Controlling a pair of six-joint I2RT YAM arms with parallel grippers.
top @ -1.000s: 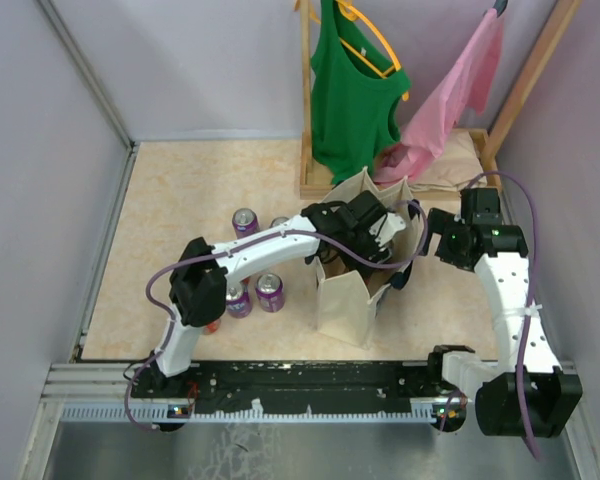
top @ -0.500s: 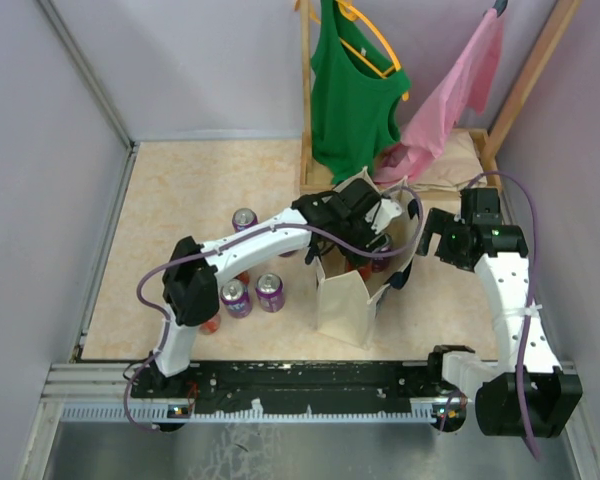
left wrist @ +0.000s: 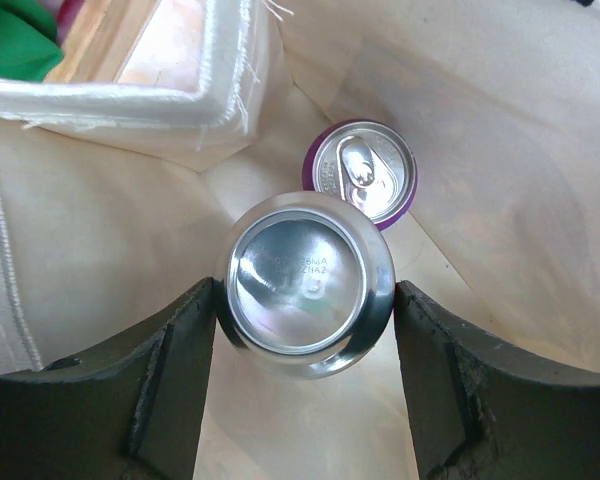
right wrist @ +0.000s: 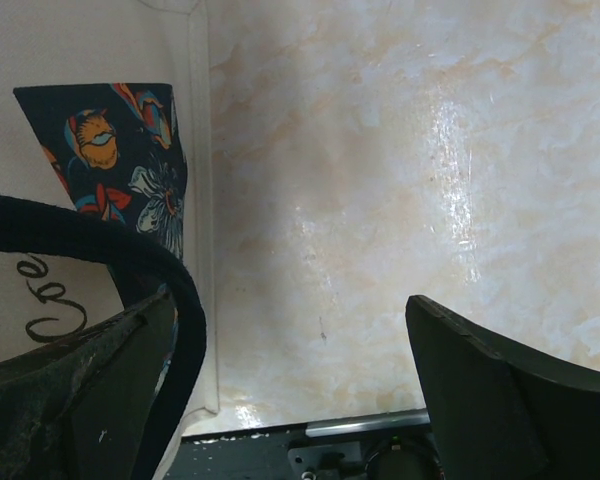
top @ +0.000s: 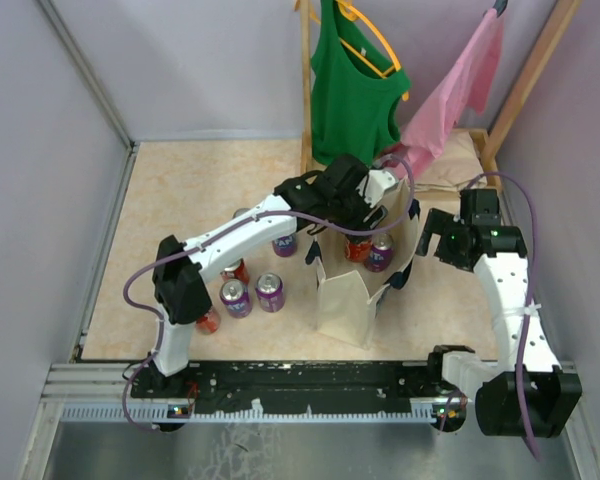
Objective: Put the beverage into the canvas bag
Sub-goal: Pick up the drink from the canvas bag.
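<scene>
Our left gripper is clamped on the upturned soda can, inside the canvas bag next to a purple can. We'd lower it onto bare floor before releasing. The right gripper hangs wide open.

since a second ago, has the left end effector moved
Yes. The left end effector, gripping a can, has shifted away from the arm bases toward the rack, and is now over the far side of the bag.
</scene>
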